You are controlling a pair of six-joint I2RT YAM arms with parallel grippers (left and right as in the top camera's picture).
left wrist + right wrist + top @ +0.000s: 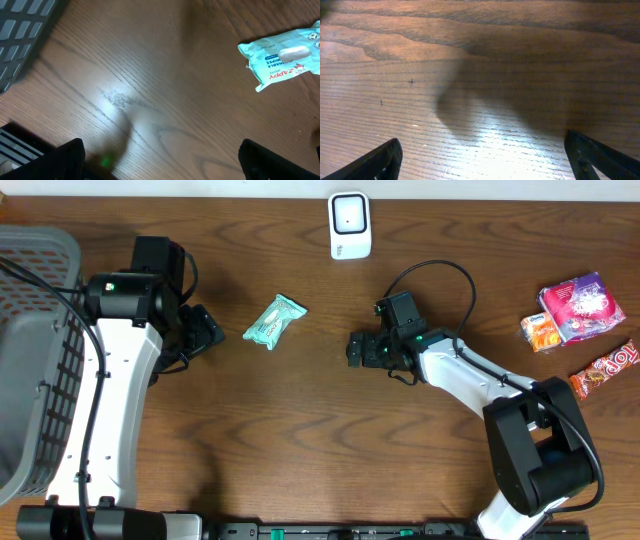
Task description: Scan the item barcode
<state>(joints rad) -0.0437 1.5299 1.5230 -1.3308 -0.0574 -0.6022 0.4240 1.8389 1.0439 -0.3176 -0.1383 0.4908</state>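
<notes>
I've got one wipes packet, one scanner, three snack packs, one basket; left gripper and right gripper both spread wide, pinching nothing.

We take this for a mock shop checkout set up in a robot lab. A white barcode scanner stands on the wooden desk beyond the right tool. A grey shopping basket sits outward of the left tool. Packaged snacks lie well to the right tool's right, and a pack of wipes lies between the tools, nearer the left one.
</notes>
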